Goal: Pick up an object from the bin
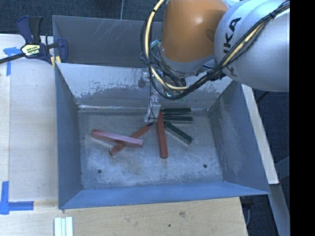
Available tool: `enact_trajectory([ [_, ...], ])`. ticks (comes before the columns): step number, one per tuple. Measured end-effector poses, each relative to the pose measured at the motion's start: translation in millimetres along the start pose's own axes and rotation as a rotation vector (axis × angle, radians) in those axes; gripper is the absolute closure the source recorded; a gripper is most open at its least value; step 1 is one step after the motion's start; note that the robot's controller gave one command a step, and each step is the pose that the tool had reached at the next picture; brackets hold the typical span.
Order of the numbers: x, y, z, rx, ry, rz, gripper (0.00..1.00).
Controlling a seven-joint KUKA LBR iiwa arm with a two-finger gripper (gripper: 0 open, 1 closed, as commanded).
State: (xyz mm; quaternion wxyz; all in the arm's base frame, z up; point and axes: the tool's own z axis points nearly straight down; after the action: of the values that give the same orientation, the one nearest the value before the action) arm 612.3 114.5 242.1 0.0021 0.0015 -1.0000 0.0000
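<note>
A big grey arm (256,38) comes in from the right, over a grey metal bin (69,146). It has a round orange cover (189,23) and yellow and black cables (162,80) looped under it. The thin metal hand (151,116) points down near the back middle of the bin floor. Its tip is just beside the top end of a red stick (162,141) that lies almost straight up and down. A brown stick (140,132) slants away to the left, under a pink stick (115,137). Three dark green sticks (178,133) lie close together just right of the hand.
</note>
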Motion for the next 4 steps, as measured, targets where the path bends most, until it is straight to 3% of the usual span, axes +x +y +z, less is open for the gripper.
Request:
enact_trajectory([
  [1, -1.5, -0.6, -4.7, -0.001, -0.008, 0.003, 0.0],
  [2, 0.4, -3.4, 30.9, 0.0, -0.012, -0.106, 0.0],
  [3, 8.9, -17.6, 80.6, 0.001, -0.008, -0.348, 0.0],
  [4, -6.3, -20.5, 101.6, 0.0, -0.008, -0.342, 0.0],
])
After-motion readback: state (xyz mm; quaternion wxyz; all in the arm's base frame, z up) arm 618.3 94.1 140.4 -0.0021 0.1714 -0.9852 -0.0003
